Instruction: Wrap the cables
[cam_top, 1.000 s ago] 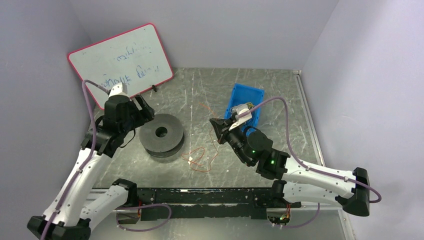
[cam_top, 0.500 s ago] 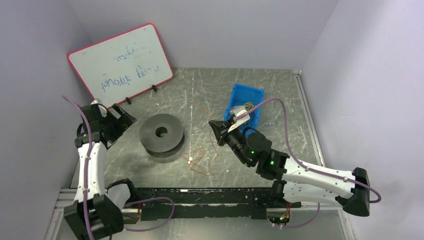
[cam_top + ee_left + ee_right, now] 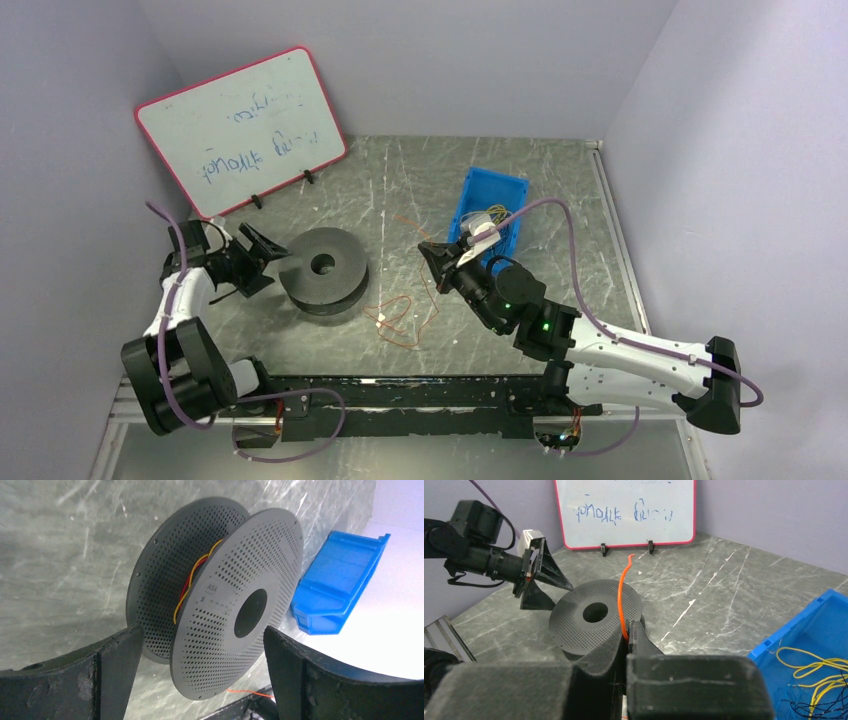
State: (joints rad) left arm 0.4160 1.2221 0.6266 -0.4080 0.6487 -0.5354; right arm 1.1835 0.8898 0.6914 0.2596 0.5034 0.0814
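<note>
Spool [image 3: 323, 270] lies flat seen from above, left gripper [image 3: 262, 256] spread wide just left of it, loose orange cables [image 3: 400, 318] right of it. Left wrist: red-yellow windings [image 3: 192, 582] between its discs. Right wrist: right gripper [image 3: 629, 636] clamps an orange strand [image 3: 623, 597] before the spool.

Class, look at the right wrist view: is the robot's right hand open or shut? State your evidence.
Shut: the right hand pinches the orange cable between closed fingers.
</note>
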